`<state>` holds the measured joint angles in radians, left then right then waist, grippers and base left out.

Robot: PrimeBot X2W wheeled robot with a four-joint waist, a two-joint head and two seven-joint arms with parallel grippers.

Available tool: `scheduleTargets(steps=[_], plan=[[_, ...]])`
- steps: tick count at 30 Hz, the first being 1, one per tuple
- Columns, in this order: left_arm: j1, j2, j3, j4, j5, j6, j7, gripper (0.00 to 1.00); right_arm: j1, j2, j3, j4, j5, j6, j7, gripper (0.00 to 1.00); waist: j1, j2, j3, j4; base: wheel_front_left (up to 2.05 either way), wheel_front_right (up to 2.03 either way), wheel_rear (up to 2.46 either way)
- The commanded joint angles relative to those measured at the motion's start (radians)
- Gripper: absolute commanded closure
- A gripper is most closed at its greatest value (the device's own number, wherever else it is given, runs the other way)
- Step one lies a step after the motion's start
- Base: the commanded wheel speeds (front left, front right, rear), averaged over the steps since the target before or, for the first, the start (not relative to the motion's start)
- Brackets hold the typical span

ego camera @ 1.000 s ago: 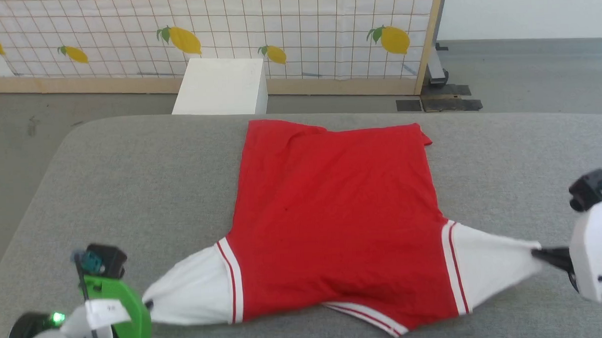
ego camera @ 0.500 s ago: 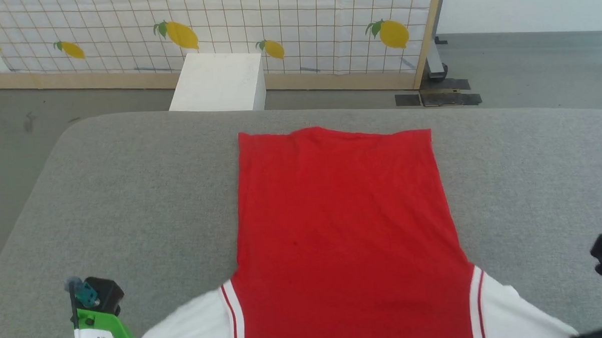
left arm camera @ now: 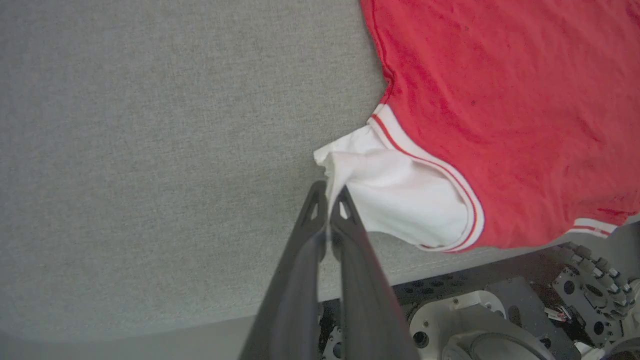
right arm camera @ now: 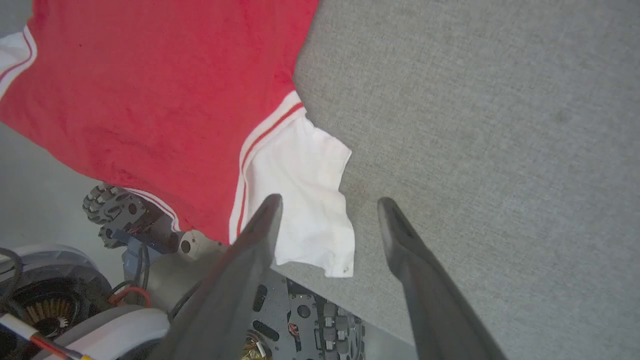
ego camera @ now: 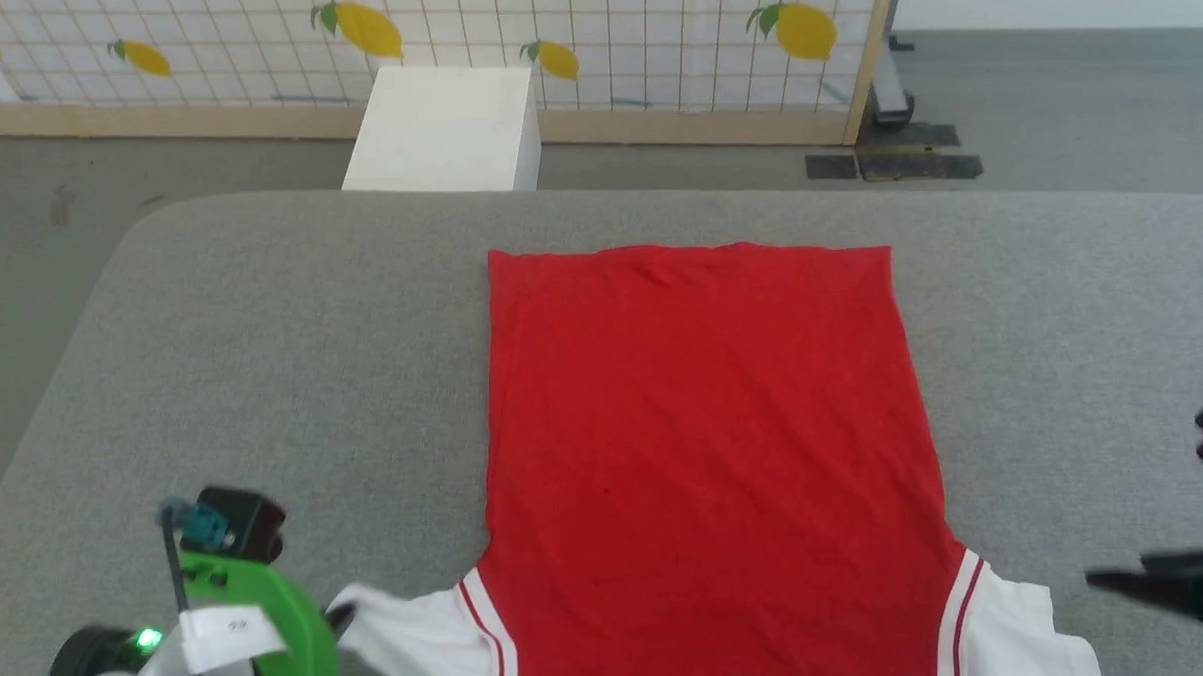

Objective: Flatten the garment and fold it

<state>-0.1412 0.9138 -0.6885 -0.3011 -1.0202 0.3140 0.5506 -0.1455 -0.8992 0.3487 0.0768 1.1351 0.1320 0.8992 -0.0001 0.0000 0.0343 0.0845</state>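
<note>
The garment [ego camera: 710,444] lies flat and smooth on the grey padded table [ego camera: 261,340], plain red side up, hem at the far end and white sleeves at the near edge. My left gripper [left arm camera: 328,192] is shut, its tips pinching the edge of the left sleeve [left arm camera: 400,195]; in the head view it [ego camera: 341,617] sits at the lower left under its green mount. My right gripper [right arm camera: 328,201] stands open above the right sleeve [right arm camera: 300,200], which lies loose and ends just short of the table's near edge. In the head view its dark fingers [ego camera: 1135,584] hang just right of that sleeve [ego camera: 1012,639].
Behind the table a white box [ego camera: 444,128] stands on the floor in front of a lemon-patterned screen [ego camera: 651,36]. The robot's base and wheels [left arm camera: 500,320] show below the table's near edge. Bare grey surface flanks the garment on both sides.
The garment has been drawn toward the near edge and now lies smooth. My right gripper has opened and let go of the right sleeve. The head camera shifted.
</note>
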Motion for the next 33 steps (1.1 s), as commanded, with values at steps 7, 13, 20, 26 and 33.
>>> scheduleTargets(steps=[7, 13, 20, 26, 33], plan=[[-0.112, -0.1, -0.004, -0.047, 0.07, 0.037, -0.031, 1.0, -0.15, 0.134, -0.111, -0.036, -0.205, -0.001, -0.03, 0.0, 0.0001, 0.0, 0.094, 0.048, 0.0, 0.0, 0.0], [-0.171, -0.157, -0.031, -0.072, 0.117, 0.04, -0.036, 1.0, -0.335, 0.23, -0.118, 0.024, -0.329, -0.001, 0.037, 0.0, 0.0001, 0.0, 0.187, 0.095, 0.0, 0.0, 0.0], [-0.223, -0.197, -0.049, -0.089, 0.156, 0.035, -0.044, 1.0, -0.536, 0.248, -0.09, 0.163, -0.449, -0.001, 0.1, 0.0, 0.0001, 0.0, 0.29, 0.165, 0.0, 0.0, 0.0], [-0.251, -0.253, -0.064, -0.084, 0.175, 0.034, -0.069, 1.0, -0.665, 0.244, -0.091, 0.287, -0.521, -0.001, 0.092, 0.0, 0.0001, 0.0, 0.366, 0.223, 0.0, 0.0, 0.0], [-0.284, -0.331, -0.079, -0.053, 0.196, 0.034, -0.112, 1.0, -0.758, 0.224, -0.038, 0.383, -0.58, -0.001, 0.08, 0.0, 0.0001, 0.0, 0.421, 0.27, 0.0, 0.0, 0.0]])
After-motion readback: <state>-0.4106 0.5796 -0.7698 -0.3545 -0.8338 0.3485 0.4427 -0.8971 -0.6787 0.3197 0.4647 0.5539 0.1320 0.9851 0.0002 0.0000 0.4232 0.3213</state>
